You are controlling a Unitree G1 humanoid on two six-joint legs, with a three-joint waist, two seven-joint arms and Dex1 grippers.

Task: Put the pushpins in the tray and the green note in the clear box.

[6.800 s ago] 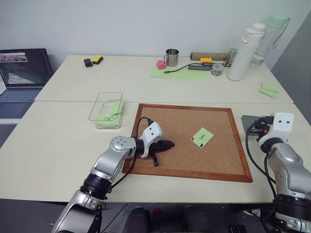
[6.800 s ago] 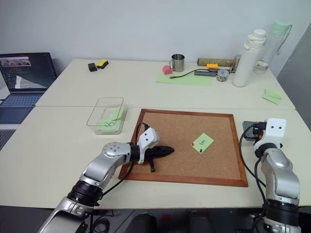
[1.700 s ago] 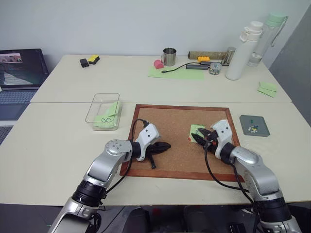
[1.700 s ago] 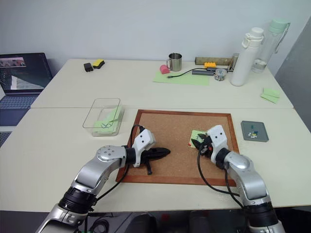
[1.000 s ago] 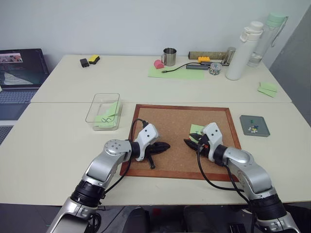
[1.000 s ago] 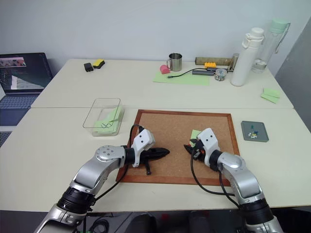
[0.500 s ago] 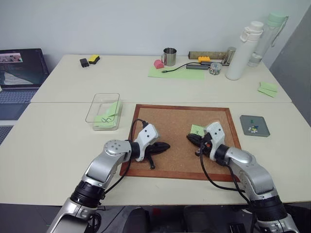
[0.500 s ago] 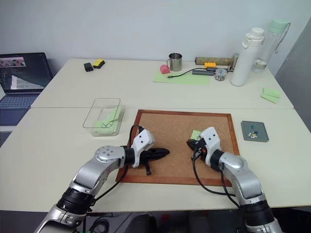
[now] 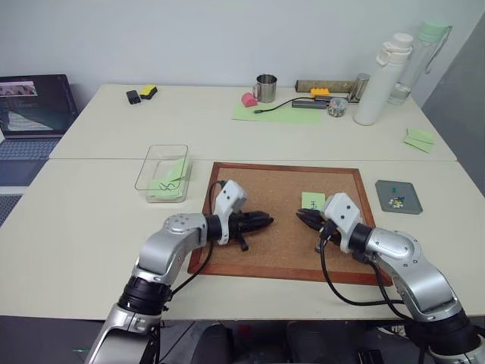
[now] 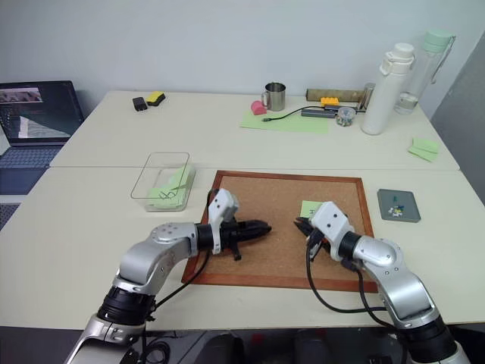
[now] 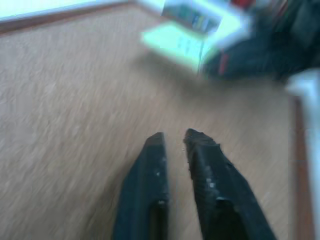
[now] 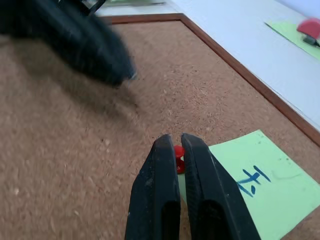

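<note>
So from the head camera you've got the cork board (image 9: 288,220) sitting on the desk (image 9: 91,227), with both arms reaching in over it. The left claw (image 9: 267,221) points across the board toward the right claw (image 9: 302,217), and they're near each other but apart. The green note (image 9: 312,201) lies on the board just beside the right claw's tips. The clear box (image 9: 164,173) is off the board's left edge with green paper already in it, and the tray (image 9: 397,196) sits to the board's right with a few pushpins (image 9: 392,202) inside.

In the left wrist view, your left claw's fingers (image 11: 150,185) stand a little apart over bare cork, nothing between them. It's blurry, but the note and the dark right claw show ahead.

In the right wrist view, your right claw (image 12: 175,145) is pinched closed on a red pushpin (image 12: 178,152), right at the note's corner. I can't tell if the pin is out of the cork or in it.
</note>
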